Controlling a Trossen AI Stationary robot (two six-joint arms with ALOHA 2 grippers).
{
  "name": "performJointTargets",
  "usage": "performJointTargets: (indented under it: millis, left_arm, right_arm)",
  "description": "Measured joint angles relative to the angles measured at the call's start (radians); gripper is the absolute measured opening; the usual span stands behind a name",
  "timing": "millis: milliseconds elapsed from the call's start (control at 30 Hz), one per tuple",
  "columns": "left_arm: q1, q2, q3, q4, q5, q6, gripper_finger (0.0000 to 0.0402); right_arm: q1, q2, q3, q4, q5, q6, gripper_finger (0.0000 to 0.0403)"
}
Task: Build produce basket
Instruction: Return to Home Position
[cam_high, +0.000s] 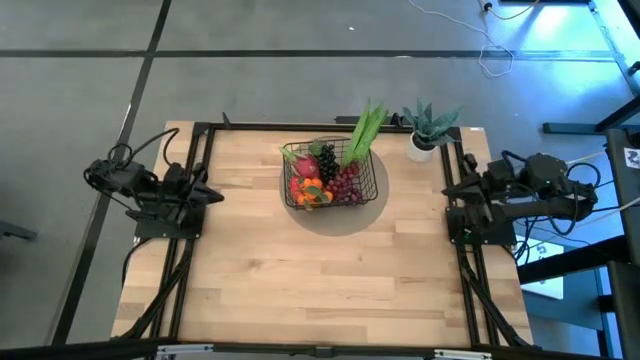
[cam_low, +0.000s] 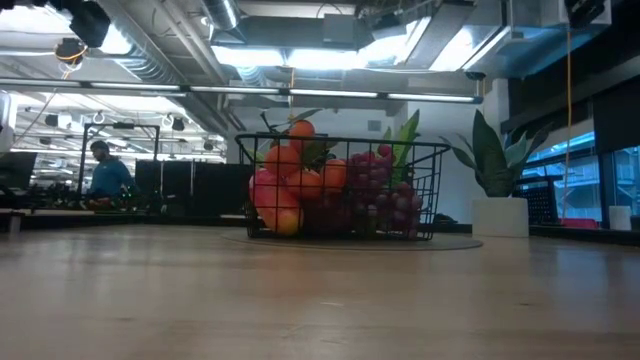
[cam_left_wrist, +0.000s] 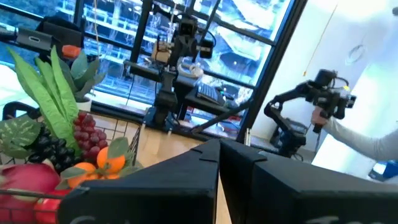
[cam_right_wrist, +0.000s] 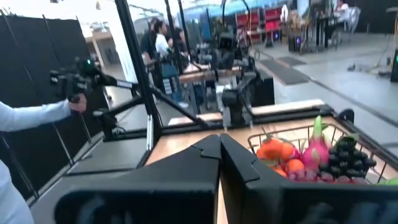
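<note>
The black wire basket (cam_high: 335, 175) stands on a round grey mat (cam_high: 345, 215) at the table's far middle. It holds the produce: a pink dragon fruit (cam_high: 303, 165), oranges (cam_high: 312, 196), dark and red grapes (cam_high: 340, 180) and a long green leafy stalk (cam_high: 365, 130) sticking out over its far rim. The low view shows the filled basket (cam_low: 340, 190) too. My left gripper (cam_high: 215, 195) is shut and empty at the table's left edge. My right gripper (cam_high: 447, 190) is shut and empty at the right edge.
A spiky green plant in a white pot (cam_high: 425, 135) stands at the far right, close to the basket. People show in the room beyond the table (cam_right_wrist: 155, 37). A sleeved arm holds a device (cam_left_wrist: 329, 99). Bare wood lies toward the near edge (cam_high: 320, 290).
</note>
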Motion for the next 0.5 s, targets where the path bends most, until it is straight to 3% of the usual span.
performJointTargets:
  millis: [333, 500]
  left_arm:
    - [0.000, -0.002, -0.012, 0.016, 0.031, 0.006, 0.0000]
    - [0.000, -0.002, -0.012, 0.023, 0.031, 0.010, 0.0000]
  right_arm:
    - [0.000, -0.168, -0.048, 0.000, 0.000, -0.005, 0.0000]
    - [0.000, -0.167, -0.050, 0.007, -0.012, -0.052, 0.0000]
